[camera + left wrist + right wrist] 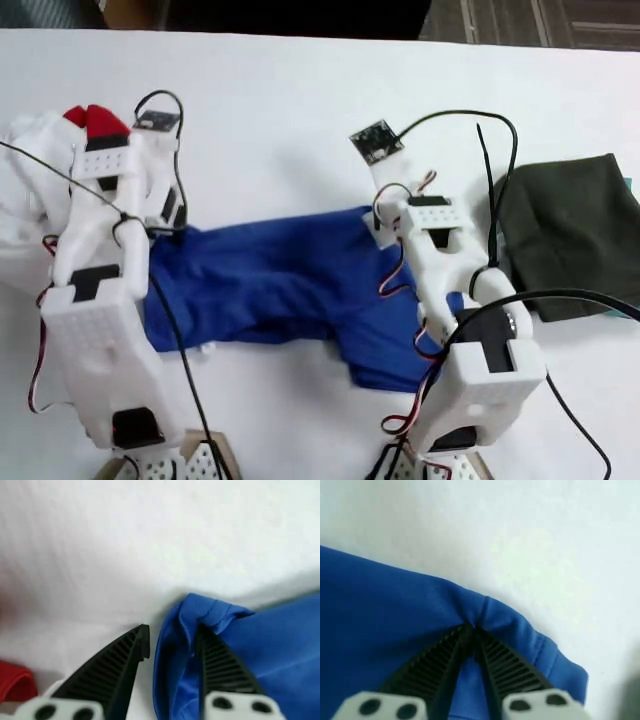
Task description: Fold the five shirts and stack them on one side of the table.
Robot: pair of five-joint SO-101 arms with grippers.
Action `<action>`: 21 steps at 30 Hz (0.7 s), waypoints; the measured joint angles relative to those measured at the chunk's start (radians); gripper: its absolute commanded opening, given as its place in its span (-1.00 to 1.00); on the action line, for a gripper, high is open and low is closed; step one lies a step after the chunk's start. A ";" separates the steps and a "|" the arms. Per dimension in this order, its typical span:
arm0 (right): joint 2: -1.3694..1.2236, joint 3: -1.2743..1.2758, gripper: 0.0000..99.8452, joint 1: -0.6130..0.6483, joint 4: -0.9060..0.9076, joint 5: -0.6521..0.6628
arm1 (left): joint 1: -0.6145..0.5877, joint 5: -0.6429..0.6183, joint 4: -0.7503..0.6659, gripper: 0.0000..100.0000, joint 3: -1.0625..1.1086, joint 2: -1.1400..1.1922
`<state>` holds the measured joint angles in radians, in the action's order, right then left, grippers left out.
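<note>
The left hand (172,634) stands partly open. Its two black ribbed fingers (125,655) are apart, and a bunched corner of the blue shirt (260,655) sits in the gap. The cloth lies against one finger, while the other finger is clear of it, over the white table (150,540). A bit of red cloth (15,687) shows near that free finger.

The right hand (472,630) is closed to a pinch on the blue shirt's edge, the tips meeting on a small pucker of fabric.

In the high view, the blue shirt lies rumpled across the middle of the frame between the two arms. The left hand is at its upper left corner and the right hand at its upper right edge. The shirt's lower part runs beneath the right arm toward the lower centre.

A dark shirt (570,235) lies folded flat at the right edge of the frame, near the right arm. At the upper left, beside the left arm, is a heap of white cloth (30,170) with the red cloth at its top.
</note>
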<state>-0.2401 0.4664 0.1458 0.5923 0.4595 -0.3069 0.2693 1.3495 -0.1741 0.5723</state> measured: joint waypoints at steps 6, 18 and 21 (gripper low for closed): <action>0.000 0.000 -0.96 0.000 0.000 0.000 | 0.009 0.000 0.020 -0.95 -0.049 0.009; 0.000 -0.002 -0.96 0.000 -0.017 0.000 | -0.063 0.000 0.054 -0.95 -0.141 0.018; -0.005 -0.002 -0.96 0.000 -0.063 0.000 | -0.066 0.000 0.057 -0.94 -0.186 0.021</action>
<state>-0.2447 0.4649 0.1458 0.5294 0.4595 -0.3728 0.2693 1.4062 -0.3598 0.5938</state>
